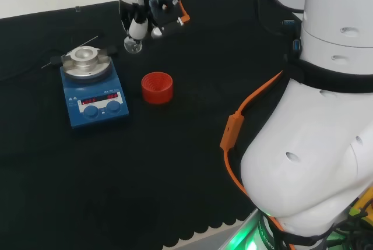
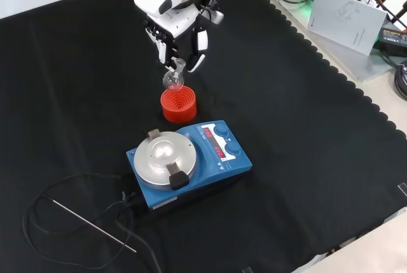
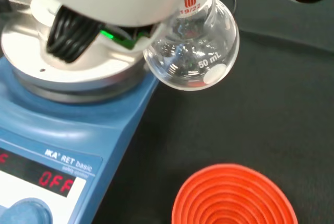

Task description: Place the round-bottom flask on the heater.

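Hand pinching neck of round-bottom flask, held aloft in the front view, at twelve o'clock from red ribbed stand and blue heater.

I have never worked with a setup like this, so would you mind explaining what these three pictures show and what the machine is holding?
This is one white robot arm at a bench covered in black cloth. Instead of a gripper it has a black and white hand with fingers and a thumb.

The head view looks over the arm from behind; the big white shapes at its right are the arm's own links. The front view looks down on the cloth from the head view's left side. The wrist view sits on the wrist, so things look close and large.

On the cloth stand a blue heater with a round metal top and a red ribbed ring, a stand for flasks. The hand holds a small clear round-bottom flask by its neck, in the air.
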Available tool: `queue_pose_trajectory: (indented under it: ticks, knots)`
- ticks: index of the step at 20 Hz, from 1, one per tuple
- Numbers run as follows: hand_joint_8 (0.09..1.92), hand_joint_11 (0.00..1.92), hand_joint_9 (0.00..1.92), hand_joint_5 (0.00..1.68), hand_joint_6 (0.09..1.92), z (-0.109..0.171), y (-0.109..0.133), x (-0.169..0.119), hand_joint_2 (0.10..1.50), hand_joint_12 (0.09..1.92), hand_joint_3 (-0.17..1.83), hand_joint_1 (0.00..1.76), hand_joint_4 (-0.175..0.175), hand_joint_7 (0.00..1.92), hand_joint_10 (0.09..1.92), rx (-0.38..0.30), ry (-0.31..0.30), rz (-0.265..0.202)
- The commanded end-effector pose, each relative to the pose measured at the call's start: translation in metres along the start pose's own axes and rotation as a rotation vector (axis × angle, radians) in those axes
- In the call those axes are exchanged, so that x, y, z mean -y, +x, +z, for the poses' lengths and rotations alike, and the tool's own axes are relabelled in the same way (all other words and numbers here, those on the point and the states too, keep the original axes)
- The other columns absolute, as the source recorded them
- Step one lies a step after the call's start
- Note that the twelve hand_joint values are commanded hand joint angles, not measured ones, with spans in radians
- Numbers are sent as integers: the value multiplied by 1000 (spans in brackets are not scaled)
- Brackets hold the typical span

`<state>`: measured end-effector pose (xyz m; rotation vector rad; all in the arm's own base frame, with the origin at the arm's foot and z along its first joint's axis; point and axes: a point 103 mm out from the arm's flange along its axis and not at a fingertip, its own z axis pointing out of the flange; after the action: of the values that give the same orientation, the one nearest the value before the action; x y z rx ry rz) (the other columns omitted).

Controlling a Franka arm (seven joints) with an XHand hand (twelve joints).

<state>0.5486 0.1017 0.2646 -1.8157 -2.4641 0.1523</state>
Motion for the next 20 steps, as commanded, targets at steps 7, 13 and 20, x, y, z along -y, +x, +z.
queue_pose_trajectory:
  ticks: [7,13,20]
  knots:
    - [510,1756,1805,1369,633,-28,16,-18,464,771,942,1213,-175,1597,220,-10,-31,30]
    - [506,1759,1808,1372,630,-36,25,-35,461,771,946,1214,-175,1600,215,11,-41,101]
    - [501,1762,1811,1375,627,-32,28,-45,457,770,949,1215,-175,1603,210,13,-20,168]
